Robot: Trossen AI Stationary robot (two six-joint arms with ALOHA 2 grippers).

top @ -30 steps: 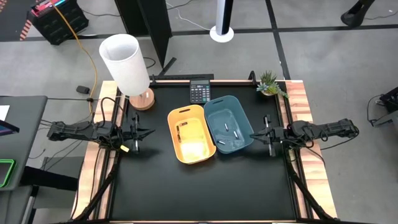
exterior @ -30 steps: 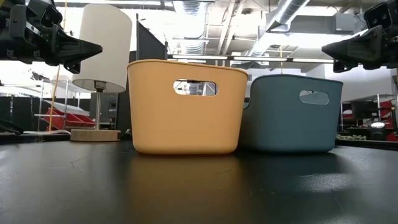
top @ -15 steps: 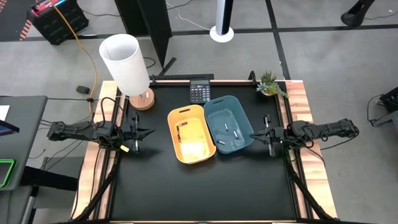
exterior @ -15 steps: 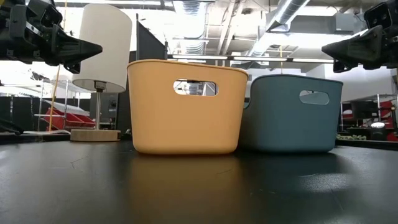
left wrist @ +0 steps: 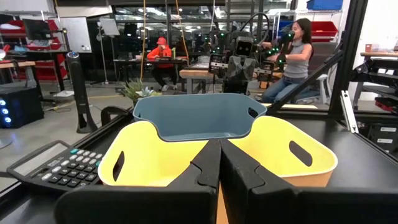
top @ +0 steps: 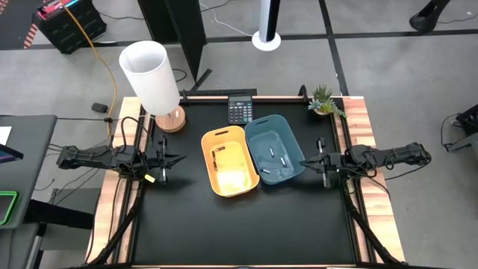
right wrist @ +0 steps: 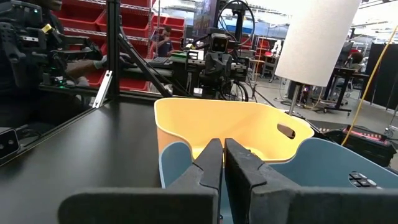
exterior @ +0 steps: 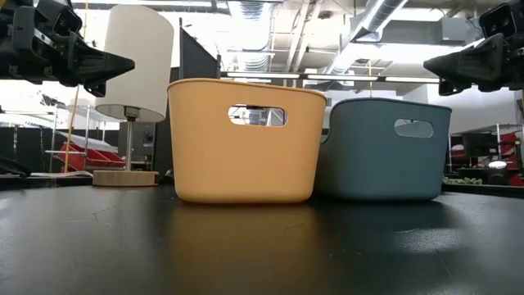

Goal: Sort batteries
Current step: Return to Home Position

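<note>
Arms waiting at table (top: 239,224) side edges
Left gripper (top: 181,158) & right gripper (top: 303,159) both pressing fingers together; silver batteries (top: 272,155) lying in blue bin (top: 263,121)

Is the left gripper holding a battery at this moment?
No: the left gripper is shut, its fingers pressed together with nothing between them, pointing toward the yellow bin.

The yellow bin (exterior: 241,164) and the blue bin (exterior: 385,164) are showing smooth, matt plastic walls. The black table (top: 246,224) is gleaming faintly, dimly mirroring the 2 bins, its edges showing pale wood. The lamp shade (top: 149,71) is looking matt white, the lamp base (top: 172,119) wooden. The batteries (top: 271,153) in the blue bin are glinting silvery.
</note>
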